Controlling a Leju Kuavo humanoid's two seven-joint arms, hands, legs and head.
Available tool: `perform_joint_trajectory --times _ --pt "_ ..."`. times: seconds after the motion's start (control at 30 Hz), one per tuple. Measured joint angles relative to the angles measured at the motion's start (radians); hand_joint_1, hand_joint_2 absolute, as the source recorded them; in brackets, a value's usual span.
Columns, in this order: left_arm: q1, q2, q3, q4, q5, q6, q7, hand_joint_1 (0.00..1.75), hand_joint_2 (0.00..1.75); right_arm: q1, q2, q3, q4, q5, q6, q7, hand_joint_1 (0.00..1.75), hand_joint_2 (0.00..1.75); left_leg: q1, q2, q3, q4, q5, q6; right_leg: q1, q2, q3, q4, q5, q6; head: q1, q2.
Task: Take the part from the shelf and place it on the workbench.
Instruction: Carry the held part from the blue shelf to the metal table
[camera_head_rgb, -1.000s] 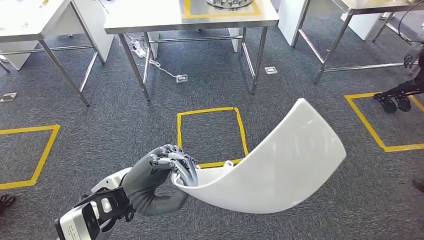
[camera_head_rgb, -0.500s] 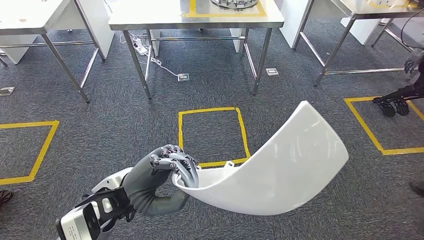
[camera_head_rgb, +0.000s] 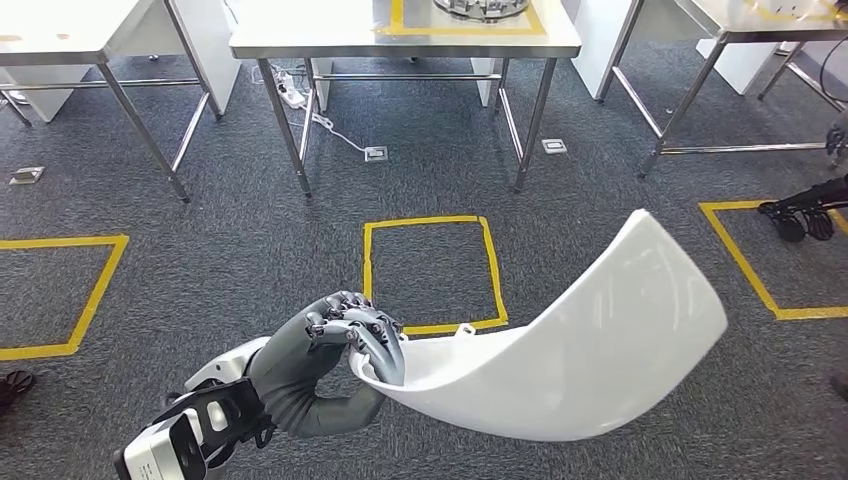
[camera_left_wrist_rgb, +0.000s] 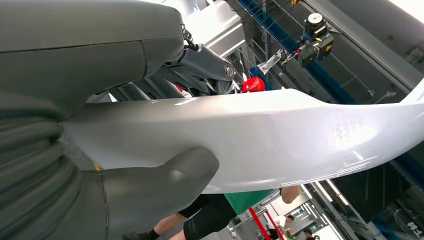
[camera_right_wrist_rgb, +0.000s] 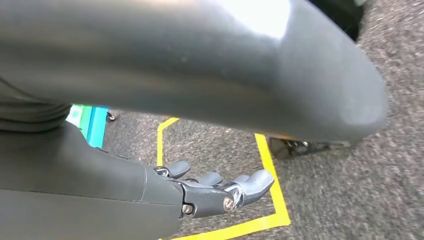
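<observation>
- The robot's left hand (camera_head_rgb: 335, 345) comes in from about 7 o'clock in the head view and holds a big white curved plastic part (camera_head_rgb: 590, 350).
- Its fingers (camera_head_rgb: 375, 335) are curled tight over the near edge of the part, and the thick grey thumb (camera_left_wrist_rgb: 165, 185) presses on it from the other side.
- The part is up in the air over the dark grey carpet floor (camera_head_rgb: 250, 250). It bends like a slide and its far end rises toward 2 o'clock.
- The right hand (camera_right_wrist_rgb: 220, 192) holds nothing. Its fingers (camera_right_wrist_rgb: 257, 182) are stretched out and a little apart, above the carpet and a strip of yellow tape.
- A square of yellow tape (camera_head_rgb: 432, 272) is on the floor at 12 o'clock from the left hand. More yellow squares lie at 9 o'clock and 3 o'clock.
- A shiny steel tabletop (camera_head_rgb: 330, 40) on thin metal legs stands far off at 12 o'clock, and a round metal thing (camera_head_rgb: 482, 6) sits on it at the picture's edge.
- A white power strip (camera_head_rgb: 292, 95) with a cord lies under it.
</observation>
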Motion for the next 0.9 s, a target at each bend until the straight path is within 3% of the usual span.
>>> perform_joint_trajectory --times 0.07,0.2,0.27,0.33,0.37,0.4,0.47,0.53,0.6,0.67,0.7,0.77,0.83,0.9 --pt "0.001 0.0 0.0 0.0 -0.002 0.0 0.0 1.75 1.75 0.0 0.001 0.0 0.0 0.001 0.0 0.001 0.0 0.0 -0.002 -0.003 0.002 0.002 -0.009 -0.015 0.003 0.002 0.033 -0.069 0.013 -0.014 0.001 0.0" --pt "0.003 0.0 -0.001 -0.004 -0.008 0.001 -0.003 1.75 1.75 0.0 0.001 0.0 0.0 0.006 -0.002 0.0 0.0 0.0 0.0 -0.001 0.006 0.016 -0.025 -0.04 0.005 0.003 0.046 -0.073 0.0 -0.05 -0.001 0.0" --pt "0.006 0.0 -0.001 -0.007 -0.01 0.001 -0.005 1.75 1.75 0.0 0.001 0.0 0.0 0.007 -0.004 -0.001 0.0 0.0 0.001 0.003 -0.041 0.112 -0.064 -0.047 0.004 0.001 0.062 -0.075 -0.009 -0.065 -0.006 0.0" --pt "0.011 0.002 -0.001 -0.007 -0.011 0.002 -0.005 1.75 1.75 0.001 0.0 0.0 0.0 0.007 -0.005 -0.001 0.0 0.0 0.001 0.004 -0.127 0.252 -0.109 -0.05 0.007 0.001 0.076 -0.075 -0.023 -0.072 -0.009 0.0" --pt "0.013 0.003 -0.001 -0.007 -0.011 0.002 -0.005 1.75 1.75 0.002 0.0 0.0 0.0 0.007 -0.005 -0.001 0.0 0.0 0.001 0.004 -0.161 0.294 -0.109 -0.05 0.009 0.001 0.085 -0.075 -0.032 -0.072 -0.01 0.0" --pt "0.015 0.004 -0.001 -0.006 -0.011 0.002 -0.005 1.75 1.75 0.003 0.0 0.0 0.0 0.007 -0.005 -0.001 0.0 0.0 0.001 0.004 -0.176 0.297 -0.087 -0.047 0.011 0.001 0.097 -0.075 -0.041 -0.072 -0.01 0.0" --pt "0.017 0.006 -0.001 -0.006 -0.012 0.003 -0.006 1.75 1.75 0.004 0.0 0.0 0.0 0.007 -0.005 -0.001 0.0 0.0 -0.002 0.005 -0.15 0.19 0.008 -0.037 0.012 0.002 0.126 -0.076 -0.063 -0.068 -0.011 0.0" --pt "0.017 0.007 -0.001 -0.006 -0.013 0.002 -0.01 1.75 1.75 0.003 0.001 0.0 0.0 0.006 -0.005 -0.002 0.0 0.0 -0.009 0.007 -0.103 0.071 0.063 -0.024 0.014 0.002 0.147 -0.077 -0.086 -0.059 -0.011 0.0" --pt "0.016 0.008 -0.001 -0.005 -0.013 0.002 -0.014 1.75 1.75 0.001 0.003 0.0 0.0 0.004 -0.005 -0.002 0.0 0.0 -0.016 0.007 -0.082 0.029 0.051 -0.013 0.015 0.0 0.158 -0.083 -0.097 -0.045 -0.011 0.0" --pt "0.015 0.008 -0.001 -0.005 -0.013 0.0 -0.015 1.75 1.75 -0.001 0.002 0.0 0.0 0.003 -0.006 -0.003 0.0 0.0 -0.013 0.002 -0.065 0.015 0.038 -0.002 0.014 -0.001 0.164 -0.071 -0.088 -0.032 -0.011 0.0" --pt "0.013 0.007 -0.002 -0.005 -0.013 -0.001 -0.015 1.75 1.75 -0.002 0.002 0.0 0.0 0.001 -0.006 -0.003 0.0 0.0 -0.01 0.0 -0.051 0.009 0.031 0.004 0.014 -0.001 0.154 -0.041 -0.077 -0.027 -0.01 0.0" --pt "0.01 0.006 -0.002 -0.005 -0.013 -0.003 -0.016 1.75 1.75 -0.005 0.002 0.0 0.0 0.0 -0.003 -0.004 0.0 0.0 -0.006 -0.001 -0.019 -0.002 0.014 0.011 0.012 0.002 0.084 0.065 -0.072 -0.019 -0.005 0.0" --pt "0.008 0.005 -0.002 -0.003 -0.013 -0.005 -0.016 1.75 1.75 -0.004 0.002 0.0 0.0 0.0 0.001 -0.003 0.0 0.0 -0.006 -0.002 0.009 -0.006 -0.008 0.014 0.011 0.003 -0.016 0.174 -0.116 -0.013 -0.001 0.0" --pt "0.009 0.005 -0.002 0.0 -0.013 -0.006 -0.016 1.75 1.75 0.0 0.002 0.0 0.0 0.0 0.001 -0.003 0.0 0.0 -0.006 -0.005 0.042 -0.007 -0.035 0.013 0.011 0.003 -0.082 0.199 -0.165 -0.011 0.002 0.0"
